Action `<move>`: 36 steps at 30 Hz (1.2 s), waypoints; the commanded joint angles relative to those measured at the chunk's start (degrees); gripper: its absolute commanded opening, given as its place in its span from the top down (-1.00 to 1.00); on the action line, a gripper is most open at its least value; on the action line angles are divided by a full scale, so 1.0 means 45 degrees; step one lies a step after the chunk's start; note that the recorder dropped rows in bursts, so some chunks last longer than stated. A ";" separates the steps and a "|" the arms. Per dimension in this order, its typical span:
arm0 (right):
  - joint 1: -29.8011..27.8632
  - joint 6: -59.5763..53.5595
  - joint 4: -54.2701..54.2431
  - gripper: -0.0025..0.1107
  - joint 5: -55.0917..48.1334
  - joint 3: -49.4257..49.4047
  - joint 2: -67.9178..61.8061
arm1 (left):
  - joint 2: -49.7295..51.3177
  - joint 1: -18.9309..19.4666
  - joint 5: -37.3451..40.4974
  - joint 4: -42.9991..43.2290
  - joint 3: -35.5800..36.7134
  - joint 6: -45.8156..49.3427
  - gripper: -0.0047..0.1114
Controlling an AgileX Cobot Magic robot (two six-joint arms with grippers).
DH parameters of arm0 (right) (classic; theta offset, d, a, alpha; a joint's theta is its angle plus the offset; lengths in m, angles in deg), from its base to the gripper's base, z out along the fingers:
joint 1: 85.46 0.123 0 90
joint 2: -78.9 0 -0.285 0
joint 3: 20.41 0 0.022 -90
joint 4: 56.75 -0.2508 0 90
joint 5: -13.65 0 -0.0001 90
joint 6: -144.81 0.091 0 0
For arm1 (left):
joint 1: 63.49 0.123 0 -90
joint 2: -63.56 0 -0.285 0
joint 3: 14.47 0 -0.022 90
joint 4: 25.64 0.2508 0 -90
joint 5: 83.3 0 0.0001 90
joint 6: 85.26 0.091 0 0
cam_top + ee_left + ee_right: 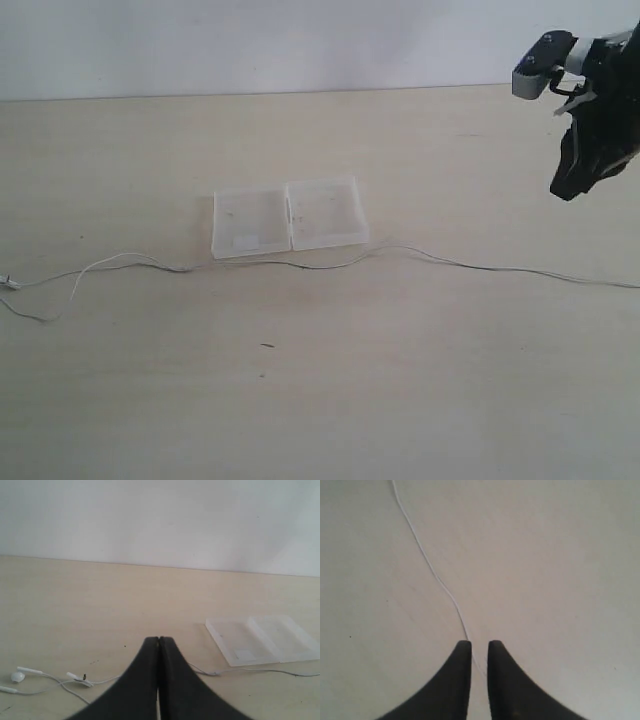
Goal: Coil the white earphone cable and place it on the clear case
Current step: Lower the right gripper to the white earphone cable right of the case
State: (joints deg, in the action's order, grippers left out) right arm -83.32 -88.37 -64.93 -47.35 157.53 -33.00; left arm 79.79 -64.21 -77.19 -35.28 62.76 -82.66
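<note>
Exterior. Cable [450, 262] lies uncoiled in 1 long line across the table [320, 400], passing just along the near edge of the case [290, 218]; whether it touches, cannot tell. Case sits open and flat, 2 halves side by side, with the label [245, 241] on the left half. It makes a level landing spot with nothing on it. Right gripper [566, 190] hangs raised, well to the right of the case and beyond the cable line. Left gripper not seen here.

Left wrist. Left gripper [158, 641] is clenched, tips pressed together with nothing between them. 2 earbuds [17, 676] lie loose, well apart from the case [265, 640], off its left side. Cable [260, 670] passes just beside the case's edge. Judgement: this arm sits near the bud end, but is not placed to pin or gather it.

Right wrist. Right gripper [479, 646] has its jaws parted by a narrow slit, grasping nothing. Cable [435, 575] lies on the table and runs straight toward that slit. Judgement: the jaws are lined up over the run that lies right of the case, so coming down and closing would catch the wire. Being thin and slack, it could slip out.
</note>
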 commanded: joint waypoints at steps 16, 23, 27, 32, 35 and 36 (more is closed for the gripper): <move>0.3941 -0.0785 0.0525 0.02 0.3063 0.0279 -0.0723 | -0.0078 0.0017 -0.0049 -0.0055 -0.0003 0.0049 0.92; 0.4859 -0.0825 0.0807 0.02 0.2498 0.0279 -0.1510 | -0.0078 0.0017 -0.0049 -0.0055 -0.0003 0.0024 0.92; 0.5004 0.1614 0.0448 0.02 0.3967 0.0279 -0.1134 | -0.0078 0.0017 -0.0049 -0.0055 -0.0003 0.0047 0.92; 0.5004 0.0817 0.0611 0.02 0.3110 0.0279 -0.1390 | -0.0078 0.0017 -0.0049 -0.0055 -0.0003 0.0047 0.92; 0.5004 0.0911 0.0585 0.02 0.2754 0.0279 -0.1818 | -0.0078 0.0017 -0.0049 -0.0055 -0.0003 0.0047 0.92; 0.5004 0.1007 0.0550 0.02 0.2684 0.0279 -0.1952 | -0.0078 0.0017 -0.0049 -0.0055 -0.0003 0.0047 0.92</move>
State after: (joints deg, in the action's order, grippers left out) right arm -60.88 -84.00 -62.42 -33.90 158.39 -40.33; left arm 79.79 -64.21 -77.19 -35.28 62.76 -82.66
